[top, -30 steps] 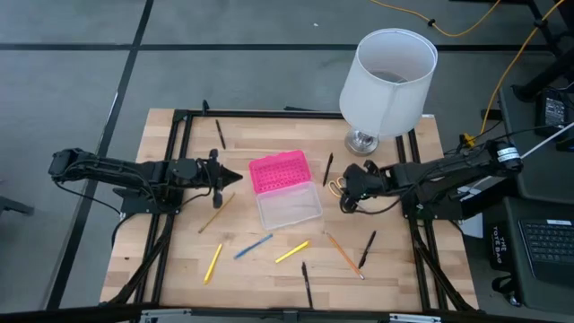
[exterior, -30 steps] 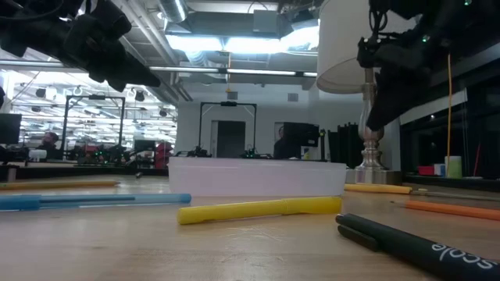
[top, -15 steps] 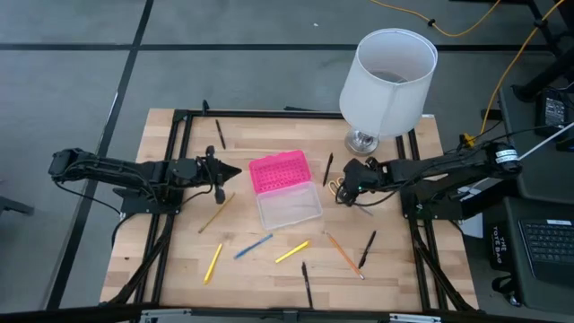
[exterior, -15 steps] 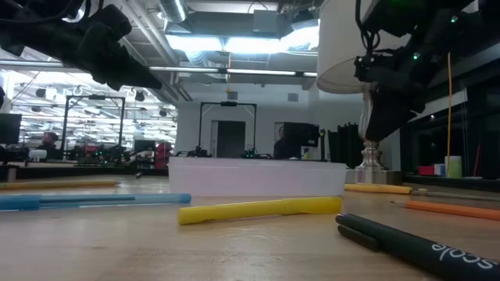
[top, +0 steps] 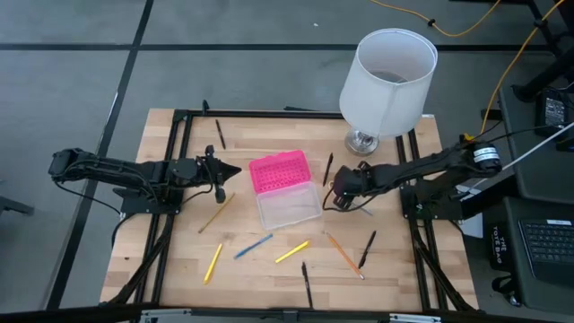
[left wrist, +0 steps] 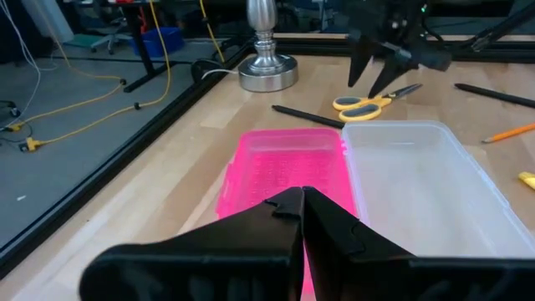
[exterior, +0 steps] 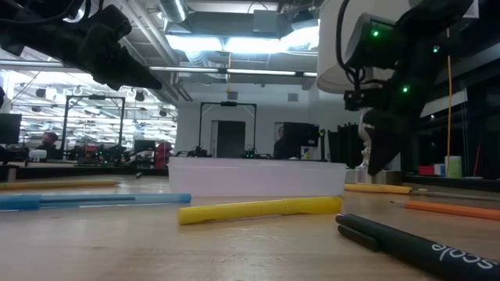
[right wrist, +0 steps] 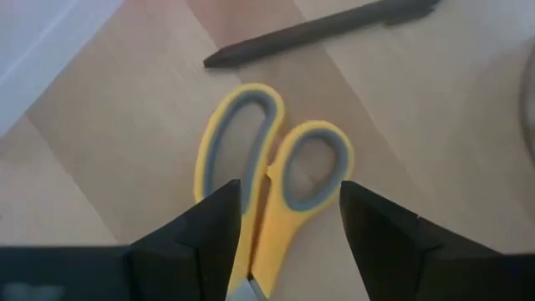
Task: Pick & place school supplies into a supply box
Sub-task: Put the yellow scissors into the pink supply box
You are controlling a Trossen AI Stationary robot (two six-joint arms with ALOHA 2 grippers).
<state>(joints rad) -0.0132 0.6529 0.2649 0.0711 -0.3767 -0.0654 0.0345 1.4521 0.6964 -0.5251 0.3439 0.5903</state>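
High view: a light wooden table (top: 269,269) edged by black frame bars (top: 184,161) carries a white cylindrical lampshade (top: 387,67) on a silver base at the far right corner. The left arm extends in from the left, and its left gripper (top: 235,172) hangs just left of the supply box, a small rectangular plastic case with a bright pink textured lid (top: 279,170) opened flat beside its clear base (top: 289,205) at the table's centre; in the left wrist view the two dark fingers (left wrist: 330,226) are pressed together, holding nothing. The right arm reaches in from the right, and its right gripper (top: 339,191) sits low over the yellow-handled scissors (right wrist: 263,180), just right of the clear base; in the right wrist view its spread fingers (right wrist: 380,226) straddle the two handle loops without pinching them. A black pen (top: 328,168) lies just beyond the scissors. Loose on the near half of the table lie a tan pencil (top: 216,213), a blue pen (top: 254,246), two yellow pens (top: 292,251), an orange pencil (top: 343,254) and two more black pens (top: 367,248).
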